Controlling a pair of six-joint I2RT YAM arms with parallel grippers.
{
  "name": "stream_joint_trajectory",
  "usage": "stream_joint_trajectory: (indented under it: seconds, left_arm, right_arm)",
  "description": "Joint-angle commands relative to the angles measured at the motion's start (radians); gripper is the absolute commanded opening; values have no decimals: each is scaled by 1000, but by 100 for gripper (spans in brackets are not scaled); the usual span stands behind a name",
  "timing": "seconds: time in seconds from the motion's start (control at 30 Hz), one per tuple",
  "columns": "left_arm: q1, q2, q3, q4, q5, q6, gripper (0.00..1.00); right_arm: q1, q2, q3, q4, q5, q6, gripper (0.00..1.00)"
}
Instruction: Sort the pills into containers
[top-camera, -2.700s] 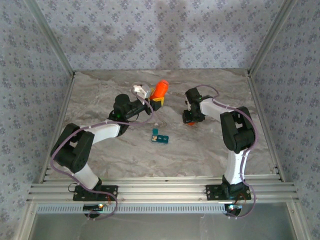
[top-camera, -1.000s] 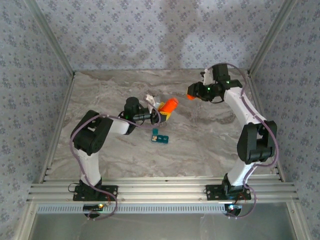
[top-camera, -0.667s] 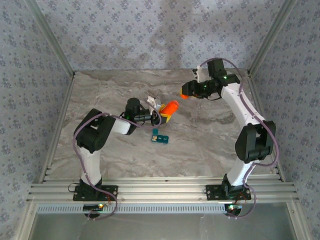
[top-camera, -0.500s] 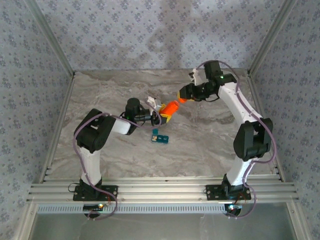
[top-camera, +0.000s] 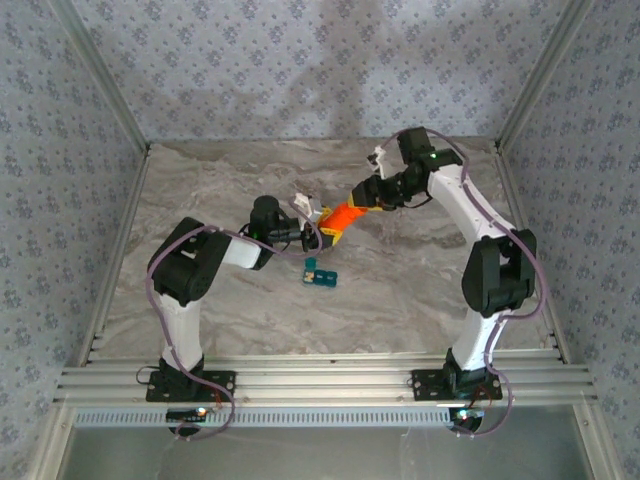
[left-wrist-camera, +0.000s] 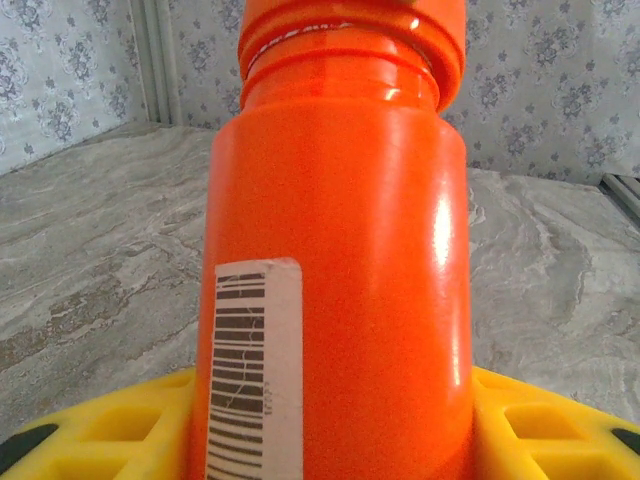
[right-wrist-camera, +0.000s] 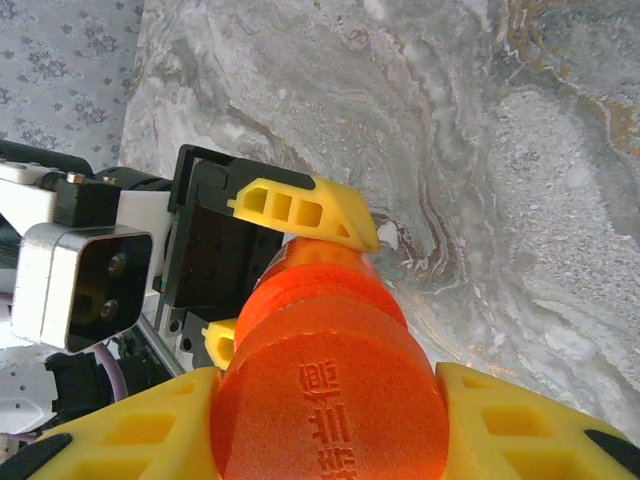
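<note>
Step in hand: cap work on the orange pill bottle (top-camera: 345, 213); the two arms meet over it
Left gripper (top-camera: 328, 224): clamped on the bottle body, yellow fingers (left-wrist-camera: 100, 430) pressed to both sides level with the lower part of the barcode label (left-wrist-camera: 245, 370); bottle lies tilted above the table, mouth towards the right arm
Right gripper (top-camera: 368, 192): closed round the cap (right-wrist-camera: 325, 390) at the bottle's far end, a yellow finger (right-wrist-camera: 520, 420) tight on each flank
Cap seating: in the left wrist view the cap (left-wrist-camera: 350, 40) sits on the neck with a ring below it; cannot tell whether it is threaded home or loose
Next move, by my reading: right wrist twists while left holds firm, then pulls clear along the bottle's axis; mouth must stay raised or the pills spill
Containers (top-camera: 320, 272): teal strip flat on the marble table (top-camera: 420, 290), near the bottle, on the side towards the arm bases, apart from both grippers; one compartment stands open
Pills: some likely inside the bottle; the wall is opaque, so count unknown
In the way: nothing at the cap, the left fingers sit low on the body and leave room for the right fingers; the strip lies close below the left forearm, easily knocked
</note>
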Motion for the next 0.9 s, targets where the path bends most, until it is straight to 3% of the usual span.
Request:
stream_joint_trajectory:
  seconds: [0.0, 0.33, 0.67, 0.87]
  left_arm:
    - [9, -15, 19, 57, 38, 20, 0]
    - [7, -42, 16, 31, 52, 36, 0]
    - [16, -71, 34, -30, 121, 58, 0]
    - [19, -87, 39, -47, 119, 57, 0]
  right_arm:
    - [8, 31, 36, -25, -32, -25, 43]
    - [12, 51, 37, -38, -70, -52, 42]
    - [45, 87, 69, -123, -186, -144, 42]
    - [74, 109, 103, -208, -160, -199, 41]
